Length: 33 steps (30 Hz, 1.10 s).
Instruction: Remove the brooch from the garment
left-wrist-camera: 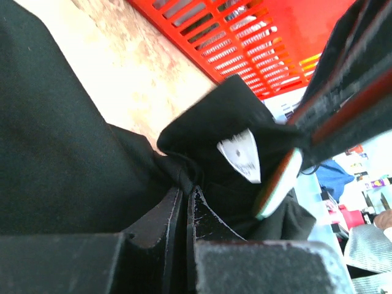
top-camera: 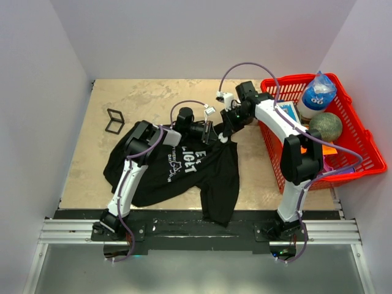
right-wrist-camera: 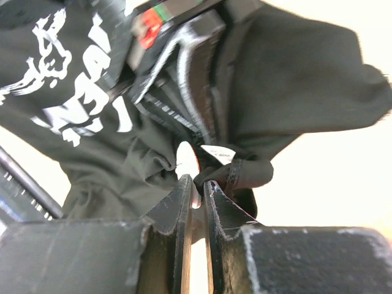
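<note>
The garment [top-camera: 215, 174], a black T-shirt with white lettering, lies crumpled on the tan table. Both grippers meet at its collar. In the left wrist view my left gripper [left-wrist-camera: 185, 191] is shut, with a fold of the black garment [left-wrist-camera: 61, 153] pinched at its tips beside a white label [left-wrist-camera: 242, 156]. My right gripper [right-wrist-camera: 197, 182] has its jaws almost together on the collar's rolled edge, just under the same label [right-wrist-camera: 217, 153]. From above, the left gripper [top-camera: 210, 131] and right gripper [top-camera: 226, 133] nearly touch. A thin black double frame lies on bare table, left of the shirt.
A red slatted basket [top-camera: 367, 147] stands at the right edge of the table, holding a plastic bottle [top-camera: 317, 95], a greenish ball [top-camera: 325, 125] and other small items. White walls close in the table at the back and both sides.
</note>
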Each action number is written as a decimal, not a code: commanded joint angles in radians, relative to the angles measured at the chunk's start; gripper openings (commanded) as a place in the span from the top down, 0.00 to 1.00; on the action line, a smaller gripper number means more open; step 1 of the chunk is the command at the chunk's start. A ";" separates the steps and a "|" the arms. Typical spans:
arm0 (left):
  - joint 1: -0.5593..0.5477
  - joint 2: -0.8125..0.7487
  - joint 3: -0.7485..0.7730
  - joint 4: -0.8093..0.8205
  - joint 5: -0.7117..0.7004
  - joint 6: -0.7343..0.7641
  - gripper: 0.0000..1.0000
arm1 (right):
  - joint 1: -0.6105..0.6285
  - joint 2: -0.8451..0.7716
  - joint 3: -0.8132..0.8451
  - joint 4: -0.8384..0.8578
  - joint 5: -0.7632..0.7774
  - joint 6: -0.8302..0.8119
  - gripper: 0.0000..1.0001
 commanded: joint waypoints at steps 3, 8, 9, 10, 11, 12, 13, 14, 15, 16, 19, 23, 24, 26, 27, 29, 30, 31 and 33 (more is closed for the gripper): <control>0.009 0.021 0.055 0.036 -0.007 -0.015 1.00 | -0.002 0.015 0.084 0.077 0.094 0.052 1.00; 0.012 0.028 0.061 0.045 -0.004 -0.017 0.96 | -0.008 0.007 0.084 0.077 0.095 0.029 1.00; 0.012 0.023 0.058 0.051 -0.004 -0.024 0.94 | -0.012 -0.009 0.072 0.090 0.088 0.029 1.00; 0.014 0.018 0.056 0.063 -0.001 -0.027 0.91 | -0.016 -0.020 0.061 0.100 0.075 0.033 1.00; 0.014 0.015 0.055 0.070 -0.001 -0.029 0.89 | -0.018 -0.033 0.052 0.113 0.071 0.052 1.00; 0.014 0.003 0.047 0.080 0.001 -0.027 0.87 | -0.028 -0.055 0.029 0.141 0.066 0.066 1.00; 0.014 -0.004 0.044 0.090 -0.001 -0.026 0.85 | -0.033 -0.068 0.018 0.158 0.057 0.082 1.00; 0.014 -0.017 0.042 0.090 -0.004 -0.024 0.84 | -0.039 -0.077 -0.002 0.176 0.051 0.125 1.00; 0.014 -0.020 0.041 0.090 -0.009 -0.024 0.84 | -0.054 -0.086 -0.008 0.207 0.042 0.148 1.00; 0.014 -0.023 0.038 0.093 -0.007 -0.023 0.83 | -0.061 -0.088 -0.011 0.216 0.032 0.168 1.00; 0.012 -0.029 0.033 0.099 -0.015 -0.018 0.82 | -0.077 -0.076 -0.005 0.228 0.012 0.256 1.00; 0.011 -0.035 0.045 0.061 -0.032 0.037 0.80 | -0.097 -0.065 -0.013 0.261 0.037 0.311 1.00; 0.012 -0.038 0.053 0.048 -0.038 0.043 0.77 | -0.101 -0.054 -0.005 0.256 0.031 0.310 1.00; 0.012 -0.054 0.053 0.037 -0.047 0.060 0.71 | -0.104 -0.040 0.006 0.253 0.023 0.296 1.00; 0.014 -0.060 0.055 0.027 -0.055 0.065 0.67 | -0.108 -0.036 0.010 0.253 -0.001 0.290 1.00; 0.024 -0.086 0.058 0.024 -0.088 0.063 0.56 | -0.107 -0.022 0.022 0.247 -0.029 0.268 1.00; 0.029 -0.093 0.064 0.024 -0.101 0.063 0.54 | -0.108 -0.020 0.024 0.236 -0.050 0.253 1.00; 0.040 -0.100 0.073 0.021 -0.116 0.065 0.52 | -0.108 -0.023 0.024 0.233 -0.061 0.204 1.00; 0.050 -0.115 0.096 0.021 -0.119 0.071 0.51 | -0.107 -0.030 0.015 0.216 -0.083 0.147 0.99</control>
